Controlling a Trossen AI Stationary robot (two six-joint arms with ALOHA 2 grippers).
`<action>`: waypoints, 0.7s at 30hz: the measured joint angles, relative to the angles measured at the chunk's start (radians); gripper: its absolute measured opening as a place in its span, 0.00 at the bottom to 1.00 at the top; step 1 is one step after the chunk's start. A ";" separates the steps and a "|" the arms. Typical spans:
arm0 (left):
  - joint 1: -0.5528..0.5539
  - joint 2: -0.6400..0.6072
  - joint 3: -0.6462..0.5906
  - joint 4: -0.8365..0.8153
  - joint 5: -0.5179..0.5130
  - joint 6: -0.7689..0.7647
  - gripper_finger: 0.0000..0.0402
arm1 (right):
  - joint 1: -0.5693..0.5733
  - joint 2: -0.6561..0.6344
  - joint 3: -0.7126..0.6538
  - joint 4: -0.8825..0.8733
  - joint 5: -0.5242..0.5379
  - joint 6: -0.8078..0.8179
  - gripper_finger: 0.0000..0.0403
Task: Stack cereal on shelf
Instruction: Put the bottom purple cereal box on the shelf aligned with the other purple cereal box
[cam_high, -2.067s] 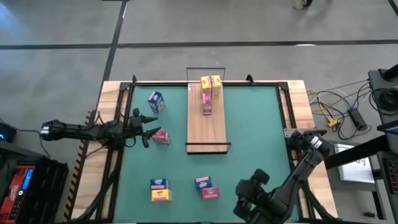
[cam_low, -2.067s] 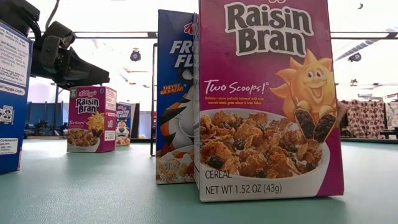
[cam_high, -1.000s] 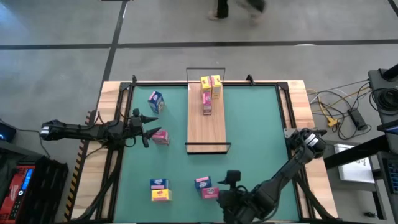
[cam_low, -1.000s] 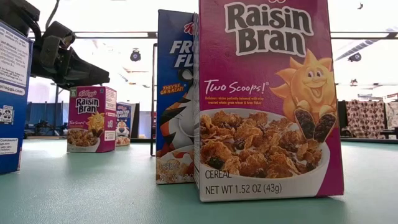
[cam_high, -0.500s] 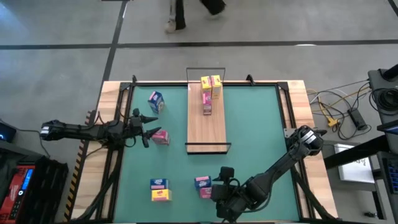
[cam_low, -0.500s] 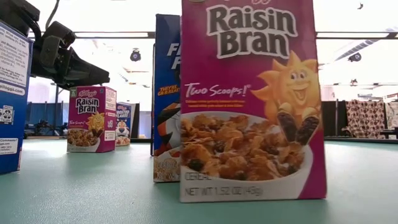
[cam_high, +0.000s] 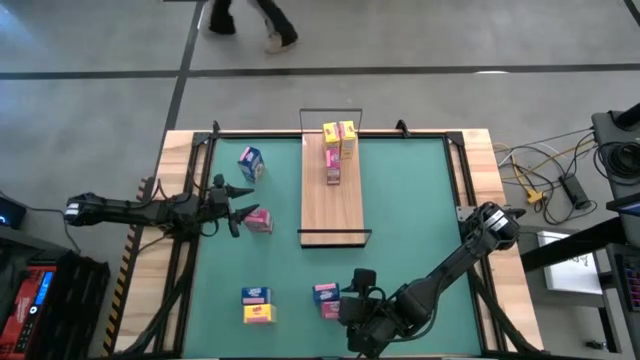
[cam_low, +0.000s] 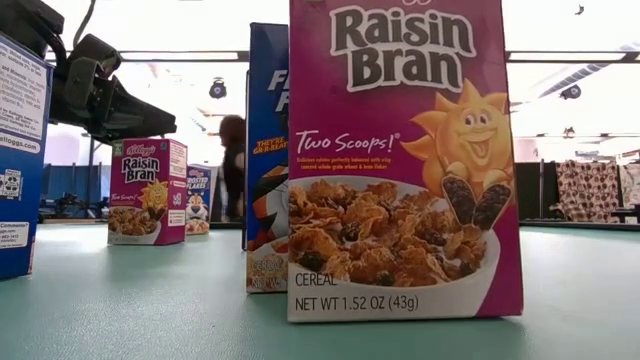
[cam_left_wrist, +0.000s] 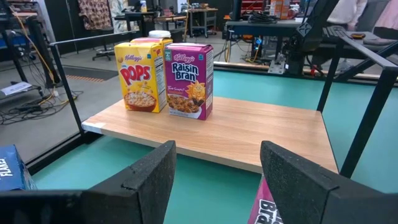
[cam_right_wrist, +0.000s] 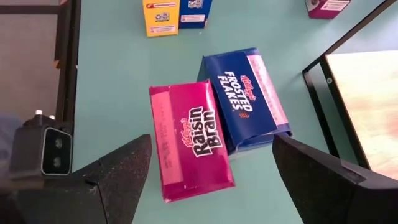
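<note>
Cereal boxes are lying in three places. Three are standing on the shelf (cam_high: 333, 190) at its far end: a yellow Pops box (cam_left_wrist: 140, 74) and another yellow box side by side, with a Raisin Bran box just in front of them. Others are waiting on the green tabletop (cam_high: 410, 200): a blue box (cam_high: 250, 163) and a pink box (cam_high: 259, 221) on the left, a blue-and-yellow pair (cam_high: 257, 304) near the front edge, and a magenta Raisin Bran box (cam_right_wrist: 189, 147) touching a blue Frosted Flakes box (cam_right_wrist: 245, 99) at front centre.

The right tool (cam_right_wrist: 211, 177) is hovering directly over this last pair with its fingers spread wide, gripping nothing. The left tool (cam_left_wrist: 217, 180) is waiting at the left of the shelf, likewise open and empty, with the pink box just beneath it.

Each box is judged to be light, thin-walled cardboard: stiff along its edges, yielding on its broad printed faces, smooth enough to slip, and easy to tip. A grasp across the narrow sides, near mid-height, is therefore looking safest, with modest squeeze.

Because the two front boxes are touching, a finger descending between them is risking a push on the neighbour. Open tabletop is lying to the right of the pair. The near half of the shelf is bare, though the black wire frame (cam_high: 335, 238) at its near end is calling for a lifted approach.
</note>
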 joint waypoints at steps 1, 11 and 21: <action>0.000 0.000 0.000 0.000 0.000 0.000 0.54 | 0.000 0.000 0.002 -0.002 -0.008 0.001 0.80; 0.000 0.000 0.000 0.000 0.000 0.000 0.54 | 0.000 0.000 0.008 -0.004 -0.047 0.019 0.80; 0.000 0.000 0.000 0.000 0.000 0.000 0.54 | -0.006 0.004 -0.036 0.014 -0.047 0.019 0.80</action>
